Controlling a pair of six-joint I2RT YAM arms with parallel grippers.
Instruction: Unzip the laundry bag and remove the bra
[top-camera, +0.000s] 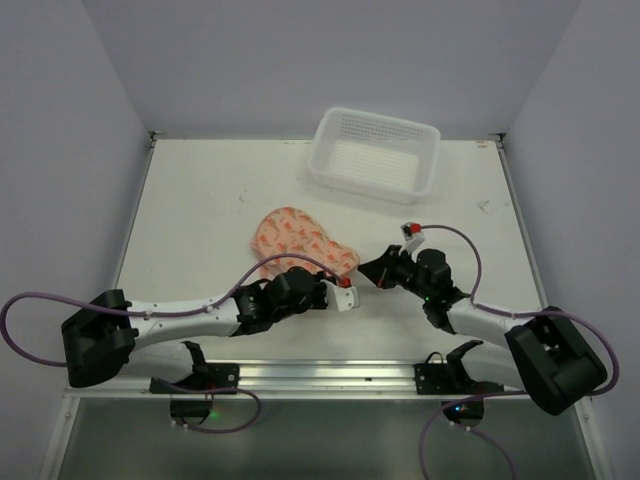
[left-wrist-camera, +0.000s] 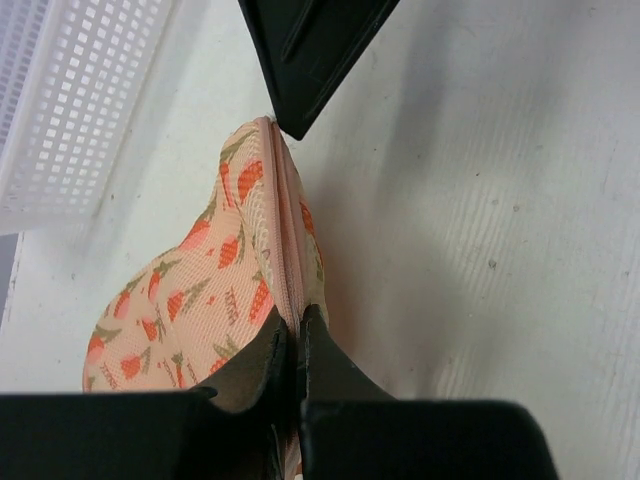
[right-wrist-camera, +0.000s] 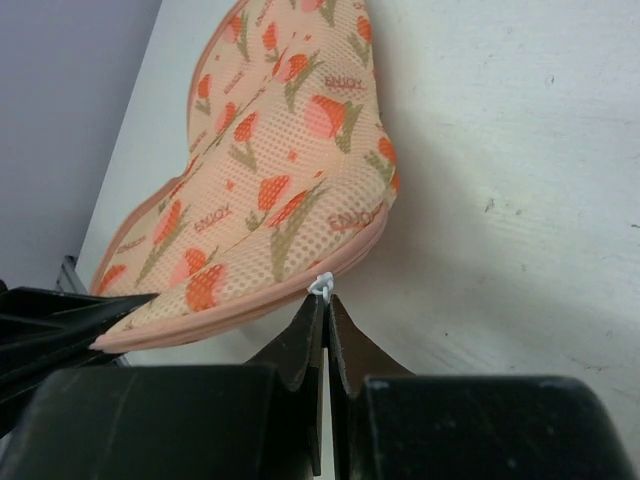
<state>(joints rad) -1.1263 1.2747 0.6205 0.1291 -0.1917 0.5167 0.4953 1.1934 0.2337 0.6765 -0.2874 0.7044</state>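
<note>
The peach laundry bag (top-camera: 295, 232) with red-orange prints is held with its zipper edge up off the white table (top-camera: 200, 210) and is zipped up. My left gripper (left-wrist-camera: 293, 322) is shut on the bag's pink zipper edging at its near edge. My right gripper (right-wrist-camera: 326, 298) is shut on the small white zipper pull (right-wrist-camera: 321, 284) at the bag's (right-wrist-camera: 260, 190) rim. In the top view the left gripper (top-camera: 328, 275) and the right gripper (top-camera: 362, 268) meet at the bag's near right corner, tips close together. The bra is out of view.
A white plastic lattice basket (top-camera: 375, 155) stands at the back of the table, beyond the bag, and shows at the upper left of the left wrist view (left-wrist-camera: 70, 110). Grey walls enclose the table on three sides.
</note>
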